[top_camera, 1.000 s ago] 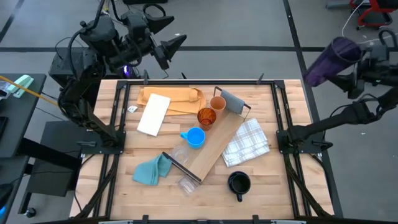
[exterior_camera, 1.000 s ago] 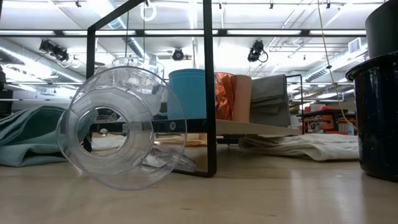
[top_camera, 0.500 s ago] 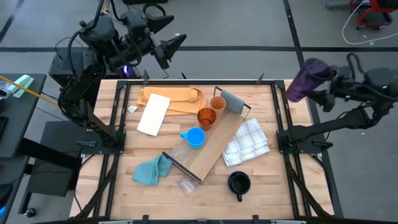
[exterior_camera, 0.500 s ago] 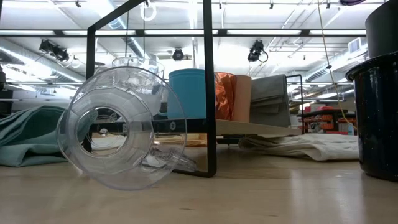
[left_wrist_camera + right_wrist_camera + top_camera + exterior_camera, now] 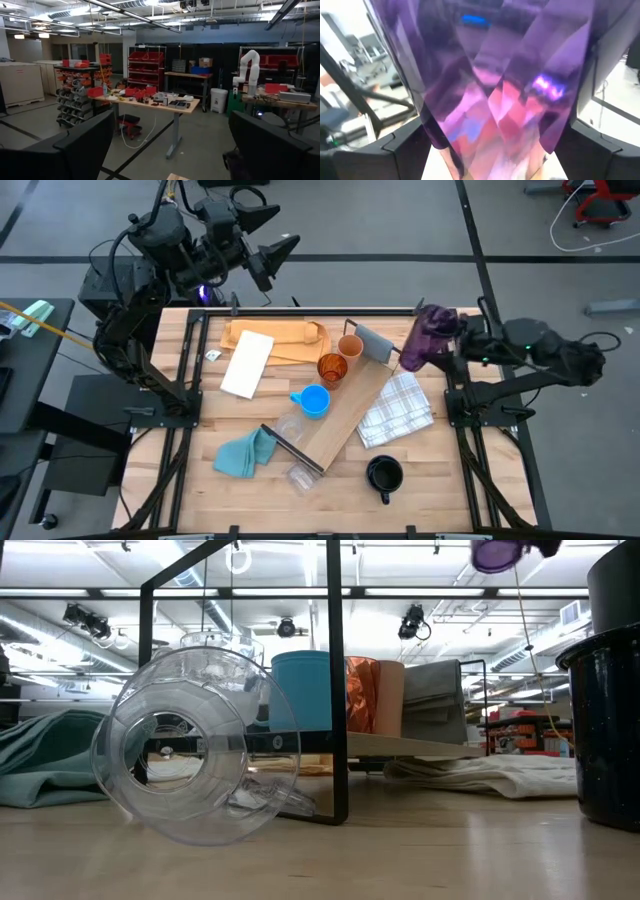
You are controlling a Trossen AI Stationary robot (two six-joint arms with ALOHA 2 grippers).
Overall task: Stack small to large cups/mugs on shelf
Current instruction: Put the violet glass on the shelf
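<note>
Purple tumbler [image 5: 426,337] pinched in right gripper [image 5: 447,343], held above the bench's right edge near the shelf's [image 5: 350,412] grey end. Tan cup [image 5: 350,346], amber cup [image 5: 331,367] and blue mug [image 5: 315,401] crowd the shelf. Left gripper [image 5: 285,247] spread, beyond the far edge.
</note>
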